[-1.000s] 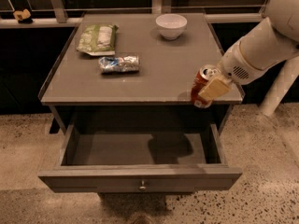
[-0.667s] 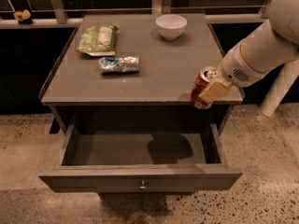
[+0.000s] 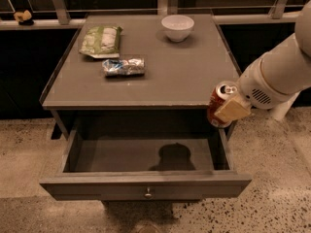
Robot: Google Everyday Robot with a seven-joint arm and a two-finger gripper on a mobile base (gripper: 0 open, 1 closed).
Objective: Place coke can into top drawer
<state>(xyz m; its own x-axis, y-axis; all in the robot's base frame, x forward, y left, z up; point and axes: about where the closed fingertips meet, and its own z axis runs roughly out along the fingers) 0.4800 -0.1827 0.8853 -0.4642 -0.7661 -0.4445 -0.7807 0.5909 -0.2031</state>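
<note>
The red coke can (image 3: 216, 103) with a silver top is held upright in my gripper (image 3: 227, 108), whose tan fingers (image 3: 232, 109) are shut around it. The can hangs in the air at the table's front right corner, above the right end of the top drawer (image 3: 146, 159). The drawer is pulled out and open, with a flat front panel and a small metal knob (image 3: 148, 193). Its inside is bare, with the shadow of the can and gripper on its floor. My white arm (image 3: 279, 74) comes in from the right.
On the grey table top (image 3: 146, 67) lie a green snack bag (image 3: 101, 40), a silver-blue foil packet (image 3: 124, 66) and a white bowl (image 3: 177, 27). A railing and dark windows run behind. Speckled floor surrounds the table.
The gripper with the can has shifted slightly forward, towards the drawer's right end. Its shadow in the drawer has moved a little.
</note>
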